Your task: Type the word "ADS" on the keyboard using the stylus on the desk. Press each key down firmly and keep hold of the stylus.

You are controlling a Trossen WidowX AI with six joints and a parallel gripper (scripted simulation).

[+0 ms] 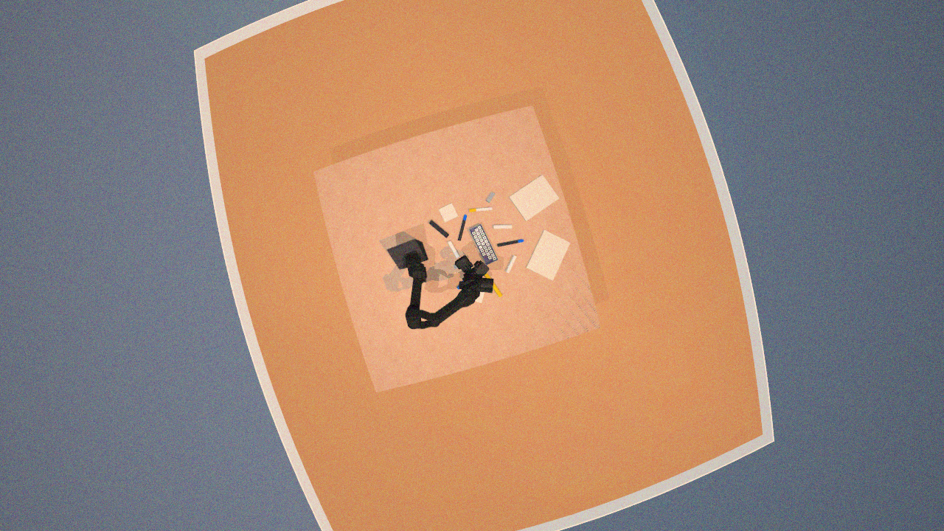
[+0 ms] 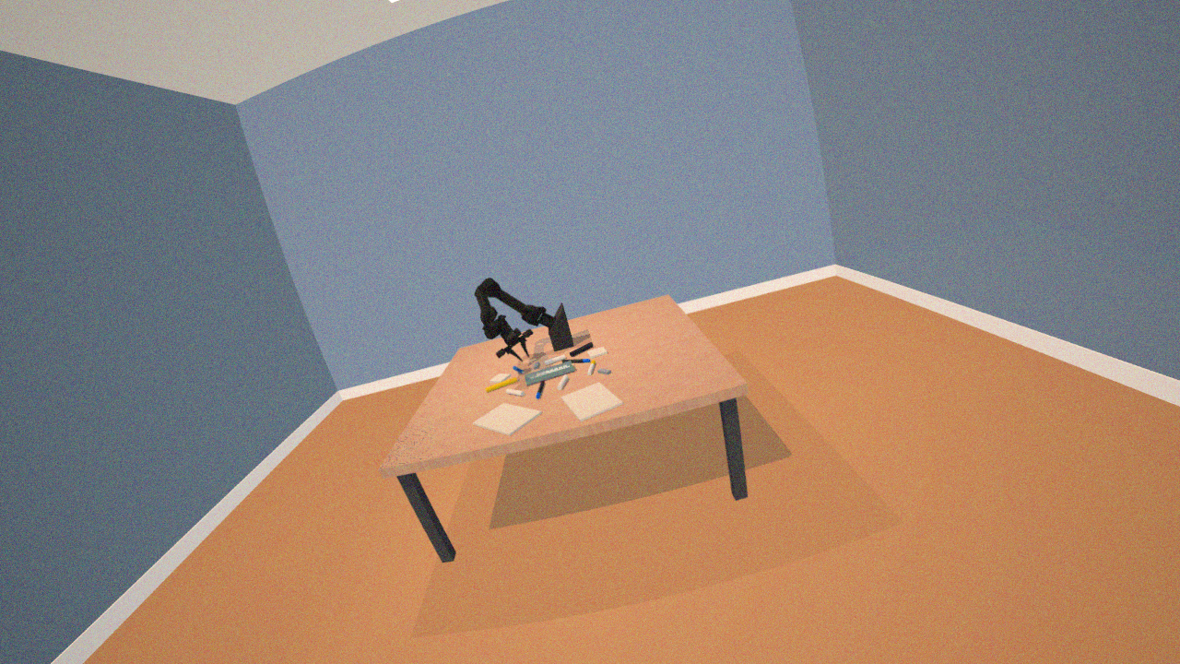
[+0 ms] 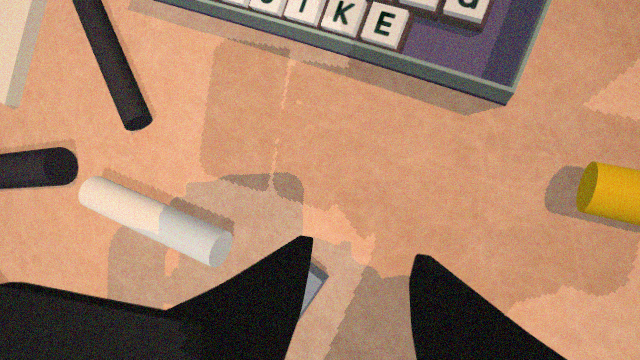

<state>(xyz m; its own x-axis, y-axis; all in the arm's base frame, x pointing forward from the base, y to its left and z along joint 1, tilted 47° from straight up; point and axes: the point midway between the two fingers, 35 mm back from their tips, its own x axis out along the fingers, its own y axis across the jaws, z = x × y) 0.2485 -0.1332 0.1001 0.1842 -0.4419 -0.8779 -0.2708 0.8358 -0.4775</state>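
Observation:
The keyboard (image 1: 483,243) (image 2: 549,373) (image 3: 450,55) lies flat mid-table. My gripper (image 1: 471,266) (image 2: 522,356) (image 3: 361,259) is partly open and empty, above the table on the arm's side of the keyboard. Of several pen-like things, I cannot tell which is the stylus. One black pen (image 1: 460,228) (image 3: 112,65) and another black pen (image 1: 508,243) (image 2: 540,387) have blue ends. A white stick (image 1: 453,249) (image 3: 155,220) lies left of the fingers in the wrist view. A yellow rod (image 1: 497,289) (image 2: 501,385) (image 3: 615,192) lies at its right. The keyboard's upper part is outside the wrist view.
A black rod (image 1: 439,228) (image 2: 581,349) (image 3: 30,167) lies near the arm's base. A grey block (image 3: 313,286) is partly hidden behind the left finger. Two large cream pads (image 1: 535,196) (image 1: 547,254) lie beyond the keyboard. A small cream pad (image 1: 448,212) lies near the black rod.

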